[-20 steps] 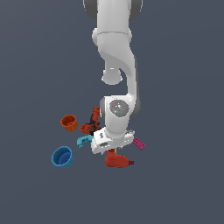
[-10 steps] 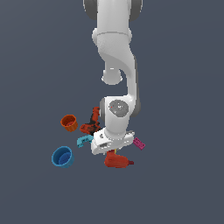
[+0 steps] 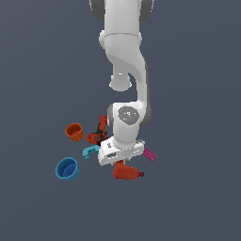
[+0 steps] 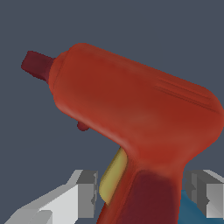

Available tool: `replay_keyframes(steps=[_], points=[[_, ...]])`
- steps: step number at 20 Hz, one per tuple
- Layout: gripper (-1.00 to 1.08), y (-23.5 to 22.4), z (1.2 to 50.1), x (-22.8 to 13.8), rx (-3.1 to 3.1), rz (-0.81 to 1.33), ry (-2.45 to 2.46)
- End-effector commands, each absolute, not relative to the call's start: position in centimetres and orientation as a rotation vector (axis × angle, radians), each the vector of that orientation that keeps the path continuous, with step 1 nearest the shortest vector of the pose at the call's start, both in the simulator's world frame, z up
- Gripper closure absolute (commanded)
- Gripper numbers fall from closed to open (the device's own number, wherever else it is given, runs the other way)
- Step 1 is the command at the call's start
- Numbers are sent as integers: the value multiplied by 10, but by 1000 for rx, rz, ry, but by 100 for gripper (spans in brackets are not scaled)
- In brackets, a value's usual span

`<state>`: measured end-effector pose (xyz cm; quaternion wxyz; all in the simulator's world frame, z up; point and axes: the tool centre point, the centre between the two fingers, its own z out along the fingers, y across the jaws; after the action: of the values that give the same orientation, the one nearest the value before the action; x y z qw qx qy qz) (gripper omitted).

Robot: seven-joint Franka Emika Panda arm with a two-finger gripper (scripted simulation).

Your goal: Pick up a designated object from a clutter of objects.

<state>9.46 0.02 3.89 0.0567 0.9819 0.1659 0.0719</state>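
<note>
Drill [image 3: 126,172] is lying directly below the gripper [image 3: 121,161], its handle sitting between the fingers [image 4: 87,192]. Slim drill [image 3: 98,132], cup [image 3: 74,132], small piece [image 3: 90,151] and second cup [image 3: 67,168] are lying toward the exterior view's left. Flat block [image 3: 149,154] is lying just right of the gripper.

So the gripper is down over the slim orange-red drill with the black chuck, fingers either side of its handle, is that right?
Not that drill. The wrist view shows the gripper straddling the handle of the all-red power drill; the slim orange-red drill lies apart in the exterior view. The rest holds.
</note>
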Motion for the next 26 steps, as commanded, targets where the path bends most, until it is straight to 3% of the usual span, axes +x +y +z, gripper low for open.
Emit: replay_keyframes(steps=[1,10,26], points=[[108,2,45,93,2977,222,503],[108,13,82,68,2978,219,503],[108,47,195,-4,2978,210,504]])
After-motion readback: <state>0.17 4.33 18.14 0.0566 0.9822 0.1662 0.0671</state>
